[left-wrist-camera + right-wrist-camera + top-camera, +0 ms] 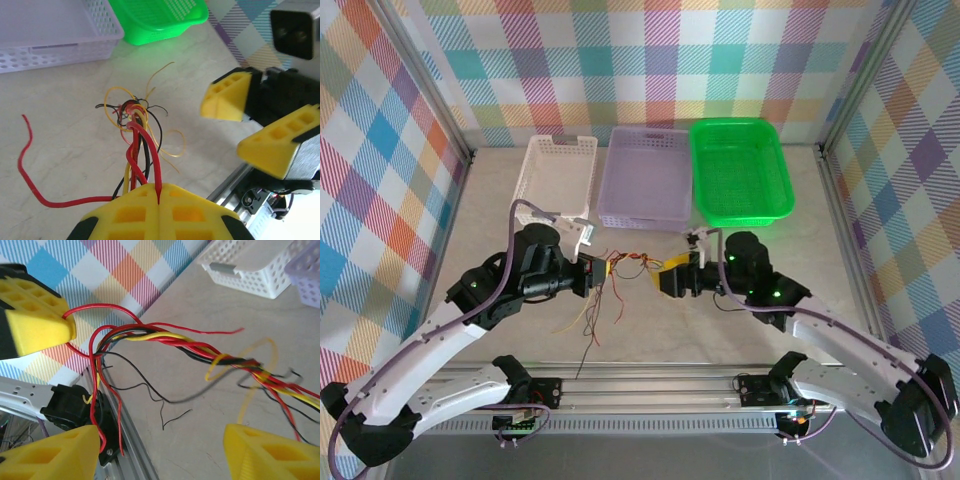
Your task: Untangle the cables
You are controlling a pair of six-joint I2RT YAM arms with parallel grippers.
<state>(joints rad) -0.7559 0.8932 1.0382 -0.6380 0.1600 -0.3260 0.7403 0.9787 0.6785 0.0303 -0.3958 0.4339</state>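
Facing its twin above a beige table, the left yellow-fingered gripper clamps tangled red, yellow and black wires; the right gripper holds its jaws apart.

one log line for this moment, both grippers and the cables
left gripper: shut on cables | right gripper: open, holding nothing | cables: tangled, knot just ahead of left gripper, loose ends splayed

Top external camera: fixed above and behind the arm bases, looking down over the whole table. Left wrist camera: close behind the left gripper, facing the right gripper; the right wrist camera faces back. All views share the cables.
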